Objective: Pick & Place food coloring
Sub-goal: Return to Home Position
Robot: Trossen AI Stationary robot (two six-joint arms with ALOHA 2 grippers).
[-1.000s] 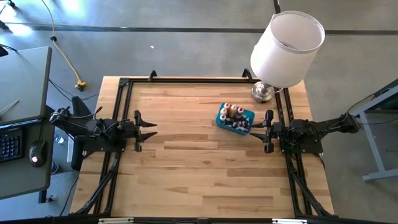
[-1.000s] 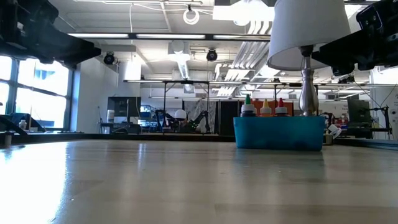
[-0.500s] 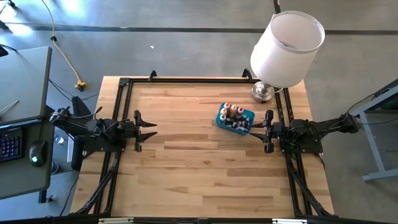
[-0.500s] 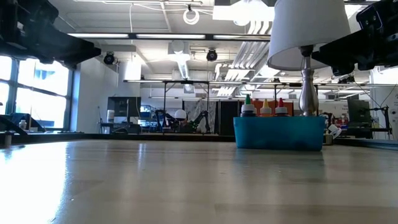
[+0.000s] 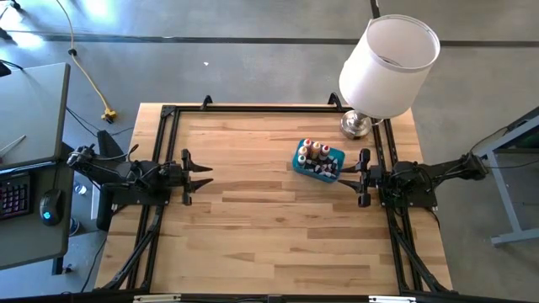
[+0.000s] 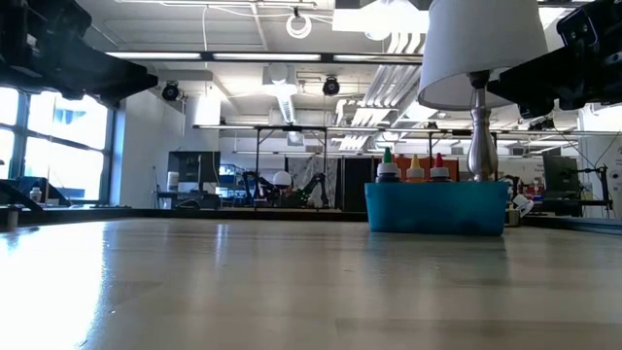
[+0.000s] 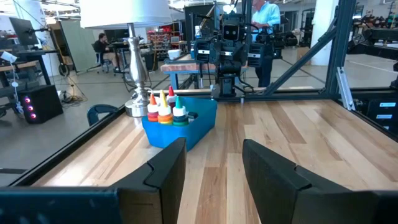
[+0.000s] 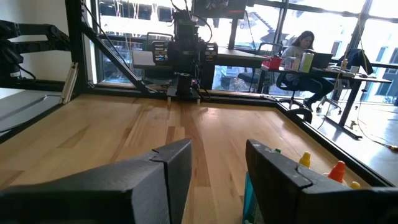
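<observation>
Nothing had shifted since the earlier frames. The left tool (image 5: 202, 174) and right tool (image 5: 345, 176) hung at opposite edges of the worktop (image 5: 253, 227), fingers spread and empty. The food coloring bottles (image 5: 317, 152) stood in the teal bin (image 6: 437, 209), just beside the right tool.

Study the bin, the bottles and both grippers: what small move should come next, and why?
Probably just rest both arms, with no further pick. The food coloring bottles stand inside the teal bin; none shows loose on the table. The left gripper and right gripper are open and empty, each at its own side.
</observation>
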